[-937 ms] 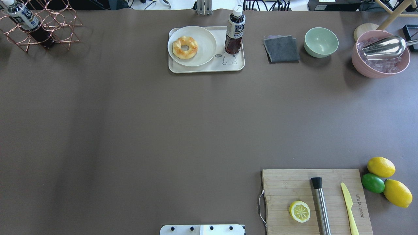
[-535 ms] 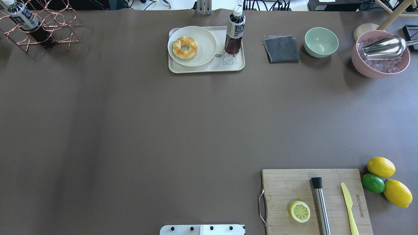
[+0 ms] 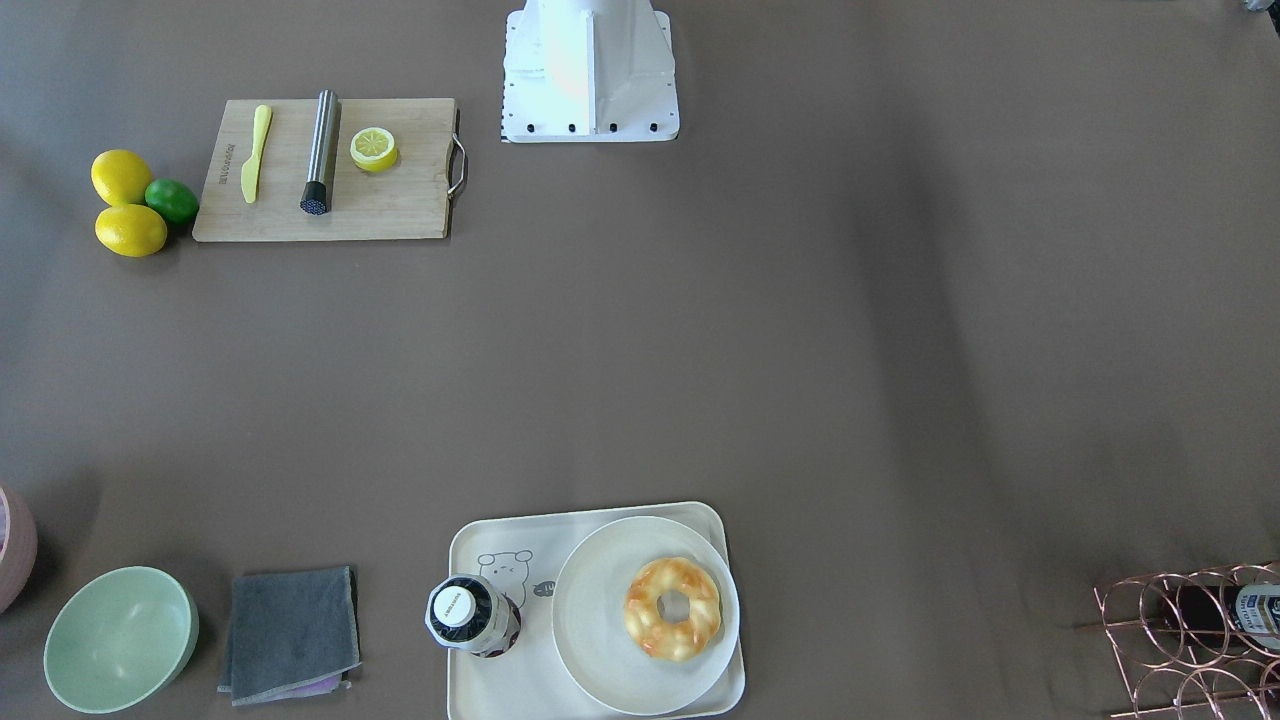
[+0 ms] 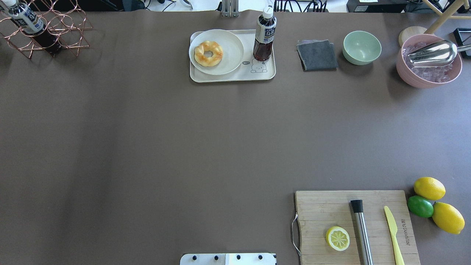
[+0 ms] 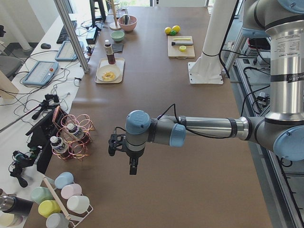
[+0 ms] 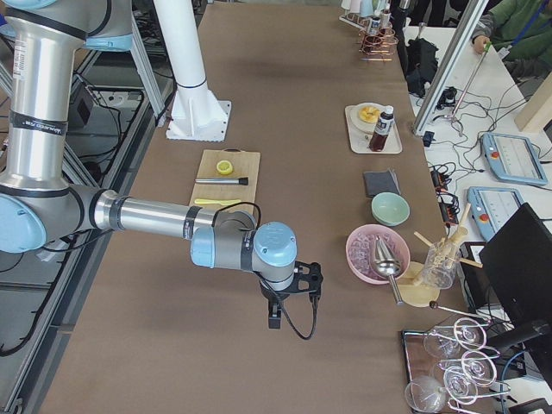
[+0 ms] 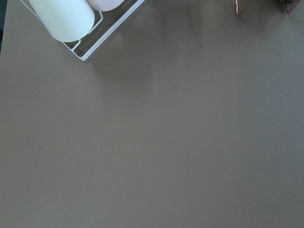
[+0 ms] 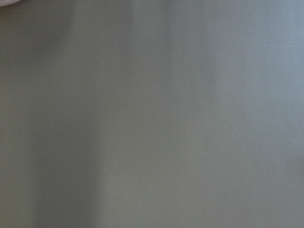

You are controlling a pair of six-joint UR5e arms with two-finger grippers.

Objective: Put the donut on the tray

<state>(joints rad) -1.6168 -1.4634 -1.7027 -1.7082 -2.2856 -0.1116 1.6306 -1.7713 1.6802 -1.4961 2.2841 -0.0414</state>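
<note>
The donut [image 4: 208, 53], pale yellow with orange-brown patches, lies on a round white plate [image 4: 230, 48]. The plate sits on the cream tray [image 4: 235, 76] with the bear drawing, at the table's far middle. Both also show in the front-facing view: donut [image 3: 672, 607], tray [image 3: 470, 680]. My left gripper [image 5: 133, 167] hangs over bare table at the left end, far from the tray. My right gripper [image 6: 274, 317] hangs over bare table at the right end. They show only in the side views, so I cannot tell if they are open or shut.
A dark bottle [image 4: 264, 35] stands on the tray's right part. A grey cloth [image 4: 317, 55], green bowl [image 4: 362, 47] and pink ice bowl [image 4: 428, 62] stand to the right. A cutting board [image 4: 323, 209] with a halved lemon [image 4: 337, 238] lies near right. A copper rack [image 4: 48, 29] stands far left.
</note>
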